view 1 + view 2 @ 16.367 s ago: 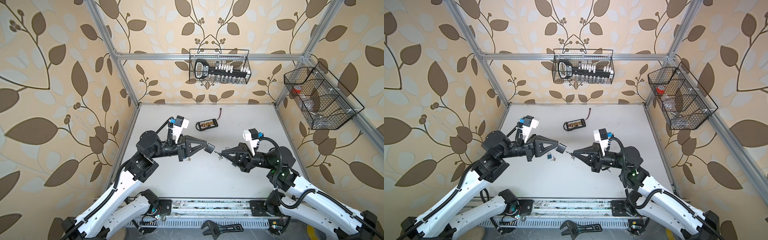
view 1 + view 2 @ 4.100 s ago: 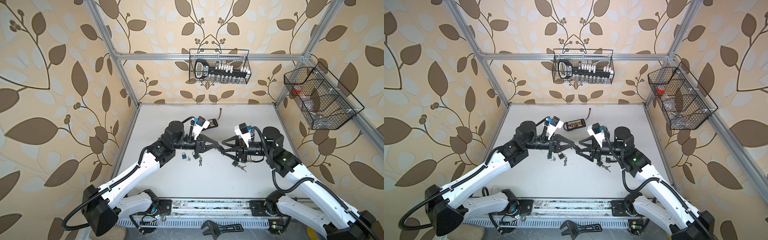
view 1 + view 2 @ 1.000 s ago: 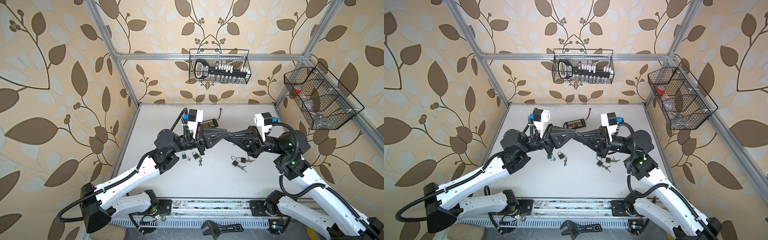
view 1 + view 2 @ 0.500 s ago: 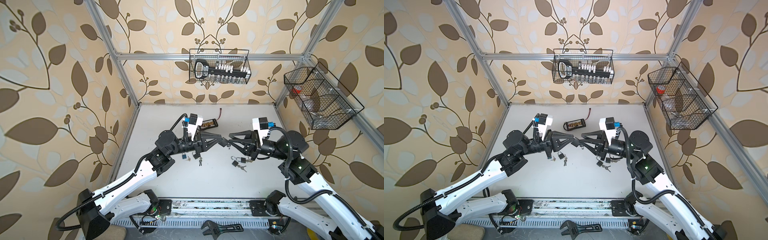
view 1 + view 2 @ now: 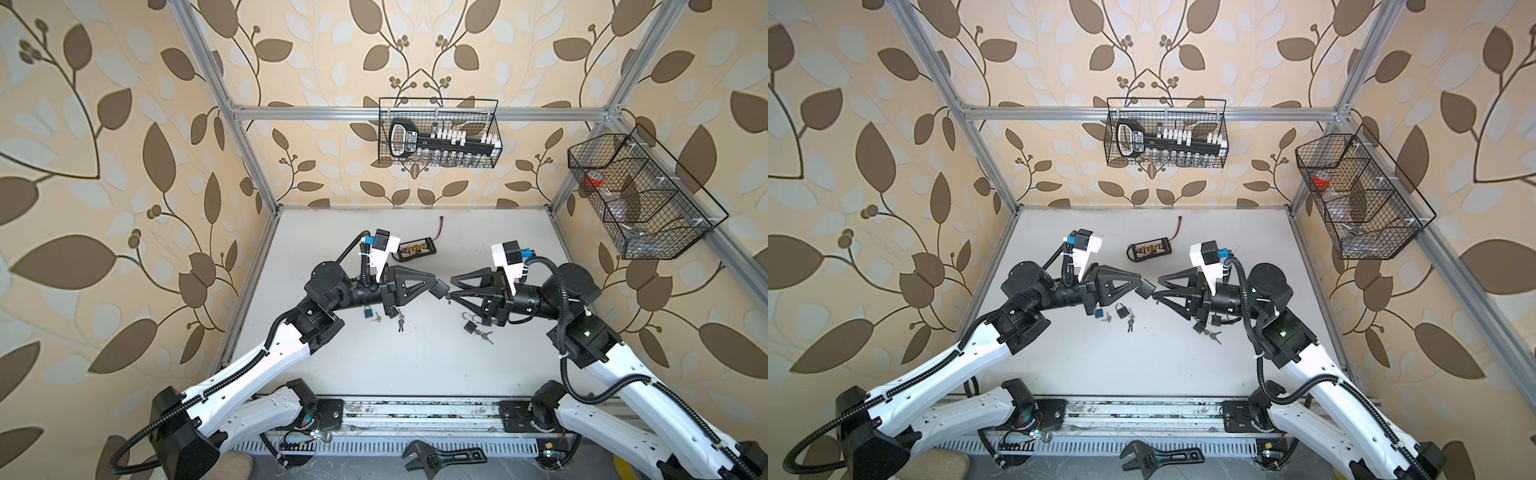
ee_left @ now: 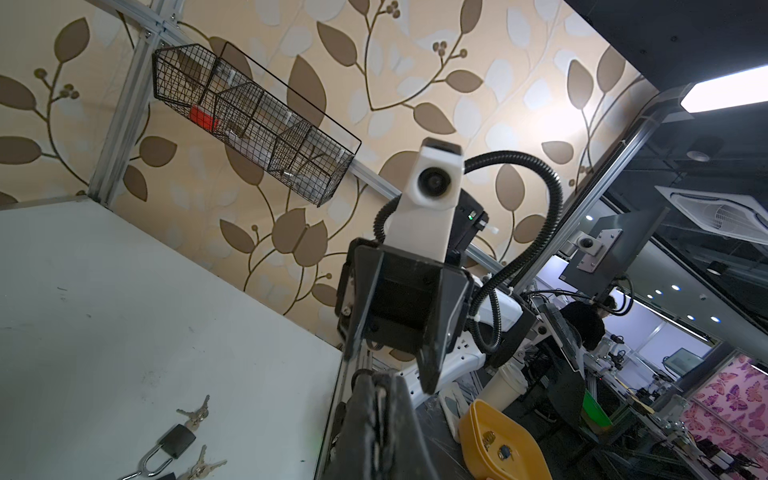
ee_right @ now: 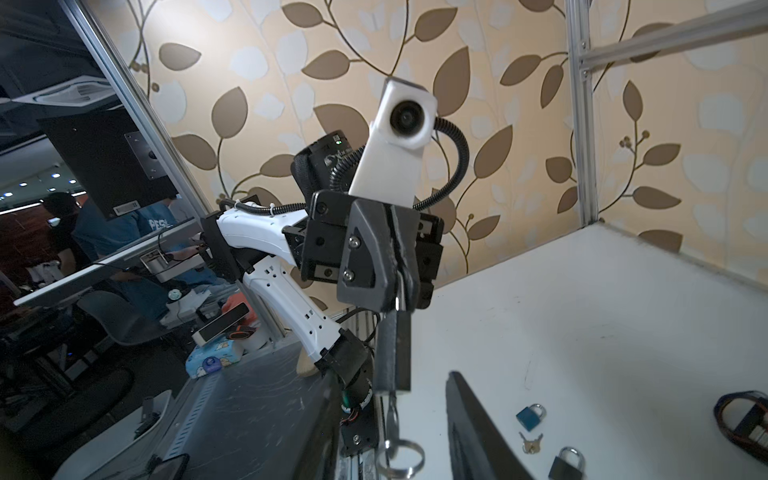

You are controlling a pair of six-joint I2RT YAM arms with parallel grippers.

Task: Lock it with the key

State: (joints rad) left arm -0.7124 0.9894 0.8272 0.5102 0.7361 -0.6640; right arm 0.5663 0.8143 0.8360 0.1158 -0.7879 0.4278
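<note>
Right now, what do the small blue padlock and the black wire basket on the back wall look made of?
Small blue padlock: probably metal, blue coated body, shiny silvery shackle. Black wire basket on the back wall: thin metal wire, likely black-coated, matte open grid.

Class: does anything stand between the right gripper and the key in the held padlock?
Nothing visible does. The key sticks out of the padlock in the left gripper, between the open jaws of the right gripper.
</note>
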